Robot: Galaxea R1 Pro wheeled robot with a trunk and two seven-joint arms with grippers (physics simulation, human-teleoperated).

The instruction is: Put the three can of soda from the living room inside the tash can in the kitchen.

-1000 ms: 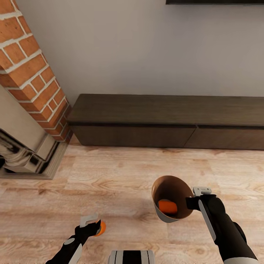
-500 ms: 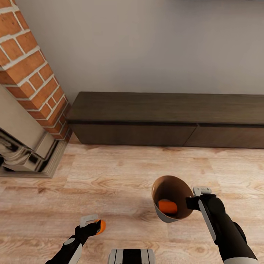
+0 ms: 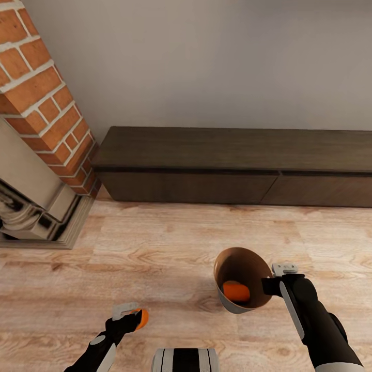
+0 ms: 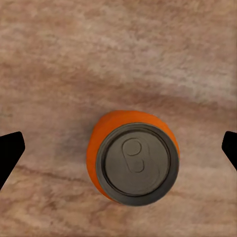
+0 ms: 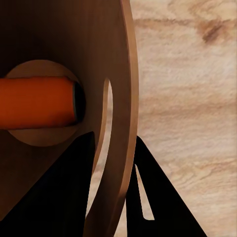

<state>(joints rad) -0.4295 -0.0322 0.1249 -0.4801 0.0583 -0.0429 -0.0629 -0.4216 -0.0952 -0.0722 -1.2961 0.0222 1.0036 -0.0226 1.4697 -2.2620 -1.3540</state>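
An orange soda can [image 3: 141, 318] stands upright on the wood floor, its pale top [image 4: 136, 164] facing the left wrist camera. My left gripper [image 3: 130, 313] hangs just over it, open; the two fingertips sit far out on either side without touching the can [image 4: 129, 163]. My right gripper [image 3: 268, 285] is shut on the rim of the trash can [image 3: 233, 307], one finger inside the brown wall [image 5: 113, 59] and one outside, holding it tilted above the floor. A second orange can [image 3: 236, 291] lies on its side in the bottom [image 5: 37, 101]. The dark blue can is out of view.
A brick fireplace [image 3: 41, 103] with a stone surround fills the left side. A long, low dark cabinet [image 3: 232, 155] runs along the grey wall ahead. Open wood floor [image 3: 170, 243] lies between it and me. My base [image 3: 186, 360] shows at the bottom edge.
The whole picture has slid slightly, so the camera moved: the black TV edge has left the top. Both arms keep their pose, and the bin and cans sit as before.
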